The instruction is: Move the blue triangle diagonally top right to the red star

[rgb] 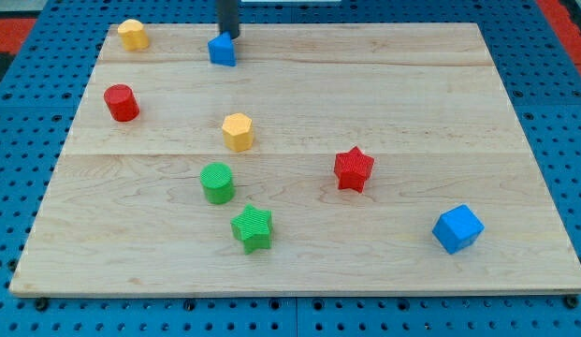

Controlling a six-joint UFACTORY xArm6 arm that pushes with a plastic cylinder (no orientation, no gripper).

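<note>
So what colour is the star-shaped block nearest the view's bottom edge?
Green: the green star sits just below the green cylinder, clearest in the camera view, the only one.

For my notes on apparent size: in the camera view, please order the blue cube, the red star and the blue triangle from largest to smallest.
1. blue cube
2. red star
3. blue triangle
The cube lies nearest the view's bottom and the triangle nearest its top, so nearness to the camera may exaggerate the differences.

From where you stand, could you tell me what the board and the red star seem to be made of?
The board looks like pale, unvarnished or matt-finished wood: visible grain and seams between joined planks. The red star seems to be plastic, possibly 3D-printed, judging by fine ridged lines across its faces and a slight sheen; I cannot be certain.
</note>
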